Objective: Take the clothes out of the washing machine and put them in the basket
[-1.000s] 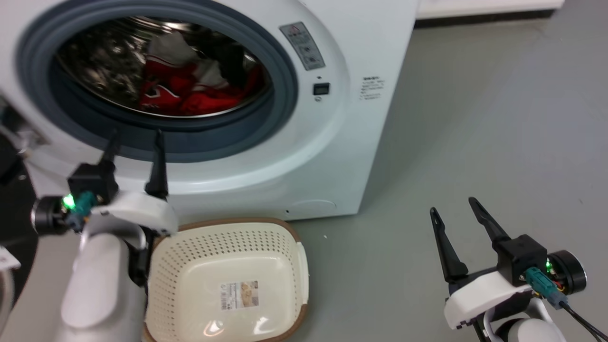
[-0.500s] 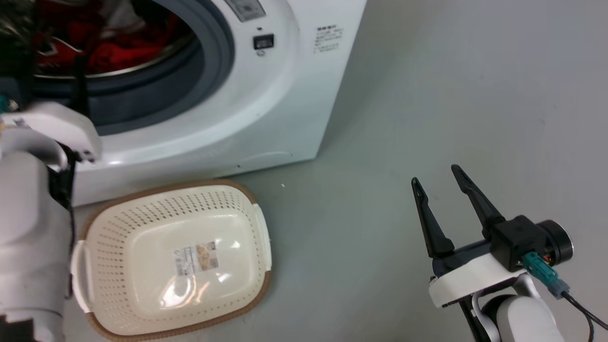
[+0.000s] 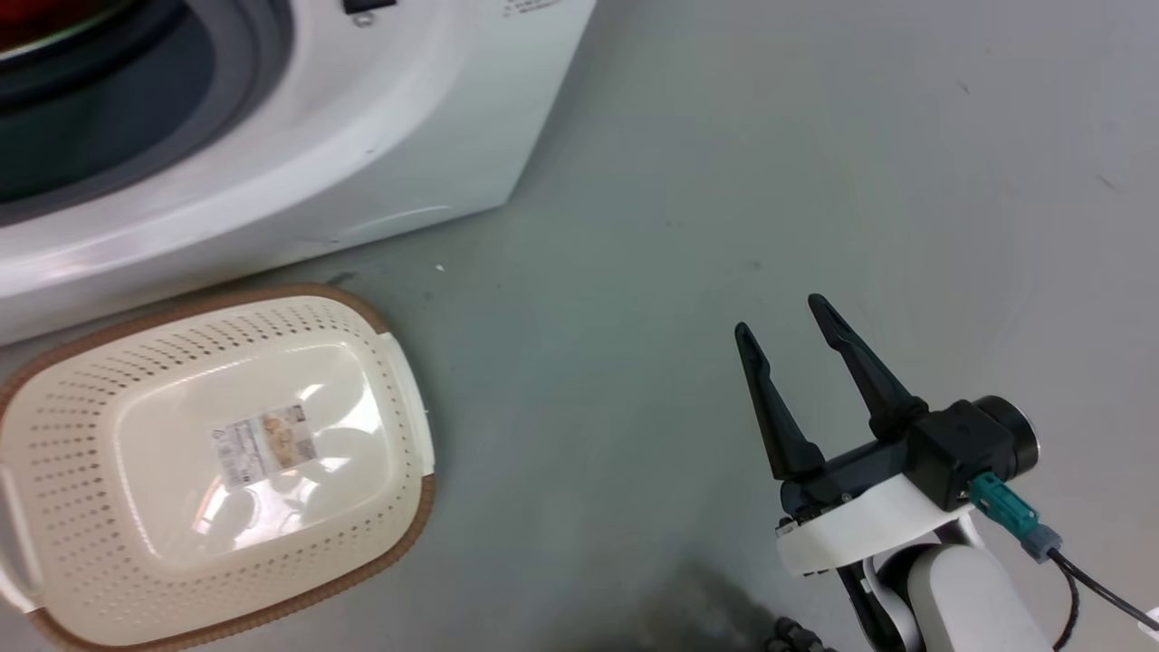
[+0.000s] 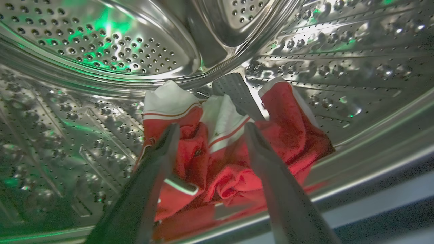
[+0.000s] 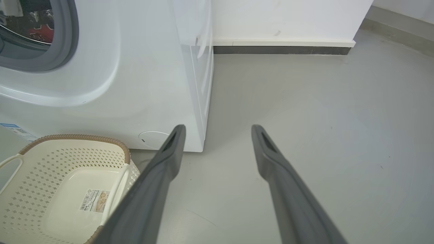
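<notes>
Red clothes [image 4: 234, 159] beyond left jaws, cream basket [image 3: 90, 380]

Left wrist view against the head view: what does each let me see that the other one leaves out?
Left wrist view: the inside of the perforated steel drum, the red-and-white clothes heaped in it, and the left gripper, open, pointing at them. Head view: the empty basket on the grey floor and the right gripper, open, holding nothing. Shared: the washing machine, from inside in one, as white front and grey porthole rim in the other, with a red sliver of the clothes at its top-left corner.
</notes>
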You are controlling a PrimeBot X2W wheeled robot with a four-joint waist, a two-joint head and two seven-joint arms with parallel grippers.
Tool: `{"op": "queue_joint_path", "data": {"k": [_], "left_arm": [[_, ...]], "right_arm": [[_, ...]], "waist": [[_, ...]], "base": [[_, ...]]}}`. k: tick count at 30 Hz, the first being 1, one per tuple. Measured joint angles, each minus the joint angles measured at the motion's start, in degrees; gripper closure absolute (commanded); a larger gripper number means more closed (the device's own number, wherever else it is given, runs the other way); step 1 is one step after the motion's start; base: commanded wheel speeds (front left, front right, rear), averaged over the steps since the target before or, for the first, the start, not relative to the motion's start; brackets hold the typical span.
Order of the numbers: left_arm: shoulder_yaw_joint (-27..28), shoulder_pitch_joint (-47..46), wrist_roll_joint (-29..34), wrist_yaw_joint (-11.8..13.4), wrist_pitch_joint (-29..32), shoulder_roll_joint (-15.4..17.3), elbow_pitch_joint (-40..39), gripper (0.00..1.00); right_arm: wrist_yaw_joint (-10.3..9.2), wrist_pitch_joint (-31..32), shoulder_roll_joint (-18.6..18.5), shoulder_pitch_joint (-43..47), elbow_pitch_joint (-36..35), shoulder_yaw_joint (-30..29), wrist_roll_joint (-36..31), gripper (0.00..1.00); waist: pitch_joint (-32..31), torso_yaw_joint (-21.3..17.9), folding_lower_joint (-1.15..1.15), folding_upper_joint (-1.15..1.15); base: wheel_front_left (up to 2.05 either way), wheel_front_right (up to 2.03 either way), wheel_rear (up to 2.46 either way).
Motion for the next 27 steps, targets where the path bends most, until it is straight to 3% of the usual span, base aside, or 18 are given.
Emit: {"op": "queue_joint_path", "data": {"k": [8, 9, 11, 17, 25, 26, 27], "left_arm": [[-9.3, -9.7, -3.7, 0.0, 10.3, 6.3, 1.1, 0.0], [-12.9, -13.0, -5.5, 0.0, 15.5, 8.6, 0.9, 0.0], [-14.9, -15.1, -6.8, 0.0, 19.2, 10.3, 0.8, 0.0], [-18.8, -19.2, -9.8, 0.0, 29.9, 14.5, 0.0, 0.0], [-19.3, -18.9, -13.0, 0.5, 40.6, 16.7, 0.0, 0.0], [-19.2, -18.4, -13.2, 0.9, 41.2, 16.7, -0.3, 0.16], [-19.0, -18.1, -13.7, 1.5, 41.7, 16.7, -0.6, 0.72]], "right_arm": [[0.01, -1.8, 0.0, -1.7, 1.3, 2.6, 2.8, 0.0], [0.01, -2.3, 0.0, -2.0, 1.8, 3.6, 3.4, 0.0], [0.0, -2.4, 0.0, -2.1, 2.0, 4.3, 3.8, 0.0], [0.01, -2.9, 0.0, -2.7, 2.3, 5.9, 5.0, 0.0], [0.0, -3.4, 0.0, -3.1, 2.8, 7.3, 6.4, 0.0], [0.0, -3.4, 0.0, -3.1, 2.8, 7.4, 6.6, 0.0], [0.0, -3.4, 0.0, -3.2, 2.9, 7.5, 6.8, 0.0]], "waist": [[4.8, -3.7, 0.0, 0.0], [6.4, -4.9, 0.0, 0.0], [7.2, -5.7, 0.0, 0.0], [9.0, -7.5, 0.0, 0.0], [10.4, -9.0, -0.01, 0.0], [10.5, -9.1, 0.0, 0.0], [10.5, -9.1, 0.0, 0.0]], "base": [[0.0, 0.0, 0.0], [0.0, 0.0, 0.0], [0.0, 0.0, 0.0], [0.0, 0.0, 0.0], [0.0, 0.0, 0.0], [0.0, 0.0, 0.0], [0.0, 0.0, 0.0]]}}
